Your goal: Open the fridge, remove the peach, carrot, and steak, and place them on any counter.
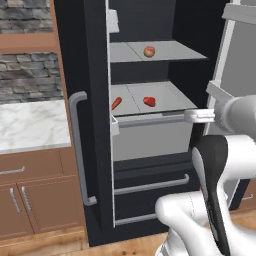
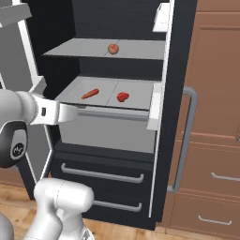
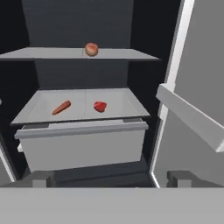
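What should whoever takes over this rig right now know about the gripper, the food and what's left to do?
Gripper: open, holding nothing, facing the fridge interior from outside.
Fridge: both doors swung open.
Peach: upper shelf, untouched.
Carrot and steak: apart on the lower shelf, carrot to the left.
Counter: marble top left of the fridge.
Done: fridge opened.
Left: all three items still to be taken out and set on a counter.
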### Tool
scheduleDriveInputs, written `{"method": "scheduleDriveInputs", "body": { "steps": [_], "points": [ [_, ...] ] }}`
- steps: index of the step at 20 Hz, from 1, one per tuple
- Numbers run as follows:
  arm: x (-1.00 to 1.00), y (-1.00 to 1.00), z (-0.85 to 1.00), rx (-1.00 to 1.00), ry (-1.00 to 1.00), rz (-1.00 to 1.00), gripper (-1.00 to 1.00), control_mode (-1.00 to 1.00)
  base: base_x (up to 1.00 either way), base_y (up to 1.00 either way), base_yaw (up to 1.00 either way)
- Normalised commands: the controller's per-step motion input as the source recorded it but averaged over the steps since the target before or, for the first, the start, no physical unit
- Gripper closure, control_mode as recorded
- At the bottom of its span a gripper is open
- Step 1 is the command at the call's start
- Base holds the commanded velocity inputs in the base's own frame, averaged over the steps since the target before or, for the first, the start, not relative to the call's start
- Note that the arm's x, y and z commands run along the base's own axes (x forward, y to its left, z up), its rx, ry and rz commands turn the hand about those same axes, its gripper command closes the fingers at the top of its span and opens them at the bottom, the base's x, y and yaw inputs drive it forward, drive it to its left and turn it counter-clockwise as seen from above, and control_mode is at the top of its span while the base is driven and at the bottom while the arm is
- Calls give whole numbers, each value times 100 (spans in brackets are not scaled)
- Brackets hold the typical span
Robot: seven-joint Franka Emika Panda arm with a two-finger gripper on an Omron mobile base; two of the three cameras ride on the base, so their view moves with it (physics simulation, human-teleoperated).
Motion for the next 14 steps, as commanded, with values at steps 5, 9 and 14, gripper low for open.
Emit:
{"method": "scheduleDriveInputs", "body": {
  "steps": [5, 9, 14],
  "points": [
    [0, -3, 0, 0, 0, 4, -100, -100, 0, 0, 0],
    [2, -2, -1, 0, 0, 24, -100, -100, 0, 0, 0],
    [-10, -2, 0, 0, -1, 14, -100, -100, 0, 0, 0]
  ]
}}
